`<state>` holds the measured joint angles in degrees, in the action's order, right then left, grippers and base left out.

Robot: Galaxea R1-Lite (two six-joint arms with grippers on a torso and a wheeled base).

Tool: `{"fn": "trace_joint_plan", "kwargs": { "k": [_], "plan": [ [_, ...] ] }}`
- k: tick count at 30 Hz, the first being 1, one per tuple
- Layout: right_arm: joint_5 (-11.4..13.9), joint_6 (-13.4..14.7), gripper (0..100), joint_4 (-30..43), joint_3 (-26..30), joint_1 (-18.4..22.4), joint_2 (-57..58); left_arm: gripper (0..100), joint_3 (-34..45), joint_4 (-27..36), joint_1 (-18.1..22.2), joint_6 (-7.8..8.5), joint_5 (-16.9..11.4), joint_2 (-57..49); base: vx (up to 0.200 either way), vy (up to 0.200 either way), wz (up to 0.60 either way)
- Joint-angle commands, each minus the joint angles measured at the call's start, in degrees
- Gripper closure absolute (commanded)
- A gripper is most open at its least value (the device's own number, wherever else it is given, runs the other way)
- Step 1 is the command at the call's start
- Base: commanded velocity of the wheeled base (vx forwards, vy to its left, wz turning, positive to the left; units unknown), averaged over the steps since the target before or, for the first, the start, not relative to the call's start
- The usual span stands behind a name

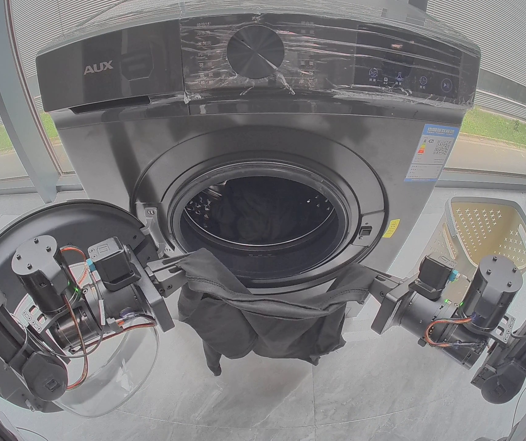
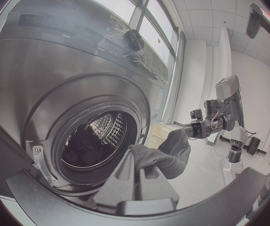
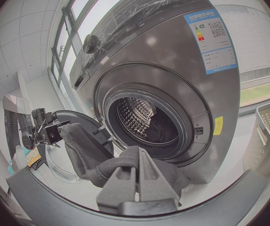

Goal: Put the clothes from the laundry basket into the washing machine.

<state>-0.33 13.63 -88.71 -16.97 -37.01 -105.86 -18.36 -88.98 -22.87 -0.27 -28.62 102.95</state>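
A dark grey garment point(image 1: 269, 316) hangs stretched between my two grippers in front of the washing machine point(image 1: 257, 130), just below its open port point(image 1: 261, 218). My left gripper point(image 1: 174, 272) is shut on the garment's left end point(image 2: 155, 159). My right gripper point(image 1: 378, 283) is shut on its right end point(image 3: 122, 164). The middle sags toward the floor. More dark clothes point(image 1: 250, 209) lie inside the drum point(image 3: 141, 116). The beige laundry basket point(image 1: 489, 231) stands to the right of the machine, with its inside bare.
The machine's round door point(image 1: 61, 240) is swung open to the left, behind my left arm. Pale tiled floor point(image 1: 336, 393) lies in front of the machine. Windows and a metal frame stand behind it.
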Motion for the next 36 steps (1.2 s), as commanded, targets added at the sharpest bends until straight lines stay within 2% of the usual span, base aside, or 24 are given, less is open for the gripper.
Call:
{"fn": "trace_joint_plan", "kwargs": {
  "k": [1, 2, 3, 8, 12, 13, 16, 18, 22, 24, 25, 27, 30, 33, 36],
  "plan": [
    [0.0, -0.1, 100, 0.0, 0.8, -0.7, 0.3, 100, -1.1, -0.1, -1.0, -0.08, 0.1, -0.1, 0.0, 0.0, 0.0],
    [0.0, -0.2, 100, 0.0, 1.5, -1.0, 0.3, 100, -1.3, -0.1, -1.1, -0.08, 0.1, -0.2, 0.0, 0.0, 0.0],
    [0.2, -0.4, 0, 0.0, 2.4, -1.7, 0.4, 100, -1.4, -0.1, -1.2, 0.0, 0.1, -0.2, 0.0, 0.0, 0.0],
    [1.0, -1.2, 0, 0.0, 11.3, -6.3, 0.0, 100, -2.2, -0.1, -2.6, 0.0, 0.9, -0.2, 0.0, 0.0, 0.0],
    [2.0, -2.0, 0, 0.0, 13.6, -6.8, -2.9, 100, -4.0, -0.1, -4.1, -0.35, 0.9, 0.1, 0.0, 0.0, 0.0],
    [2.0, -2.0, 0, 0.0, 13.6, -6.8, -2.9, 100, -4.0, -0.1, -4.1, -0.35, 0.9, 0.1, 0.0, 0.0, 0.0],
    [2.4, -3.0, 0, 0.0, 12.8, -6.3, -5.7, 100, -8.0, -0.1, -5.0, -2.02, 0.9, 2.3, 0.0, 0.0, 0.0],
    [2.5, -2.8, 0, 0.0, 12.0, -6.7, -7.0, 100, -7.3, -0.1, -5.3, -1.31, 1.0, 3.2, 0.0, 0.0, 0.0],
    [4.5, -1.7, 0, 0.0, 11.7, -7.5, -7.1, 100, -5.4, -0.1, -5.8, -1.23, 1.1, 3.3, 0.0, 0.0, 0.0],
    [4.6, -0.9, 0, 0.0, 12.3, -8.5, -7.4, 100, -6.0, -0.1, -6.0, -1.31, 1.7, 3.1, 0.0, 0.0, 0.0],
    [4.6, -0.9, 0, 0.0, 12.3, -8.5, -7.4, 100, -6.0, -0.1, -6.0, -1.31, 1.7, 3.1, 0.0, 0.0, 0.0],
    [4.3, -1.0, 0, 0.0, 14.1, -8.5, -7.8, 100, -7.0, -0.1, -6.0, -1.4, 3.7, 3.4, 0.0, 0.0, 0.0],
    [4.3, -2.0, 0, -0.1, 13.7, -7.5, -11.5, 100, -7.0, -0.1, -6.0, -1.4, 3.9, 3.3, 0.0, 0.0, 0.0],
    [4.0, -2.2, 0, -0.1, 10.6, -6.9, -13.0, 100, -7.0, -0.1, -6.4, -1.4, 3.9, 3.1, 0.0, 0.0, 0.0],
    [3.9, -3.2, 0, -0.1, 5.1, -4.7, -15.2, 100, -6.6, -0.1, -7.7, -1.49, 4.0, 3.0, 0.0, 0.0, 0.0]
  ]
}}
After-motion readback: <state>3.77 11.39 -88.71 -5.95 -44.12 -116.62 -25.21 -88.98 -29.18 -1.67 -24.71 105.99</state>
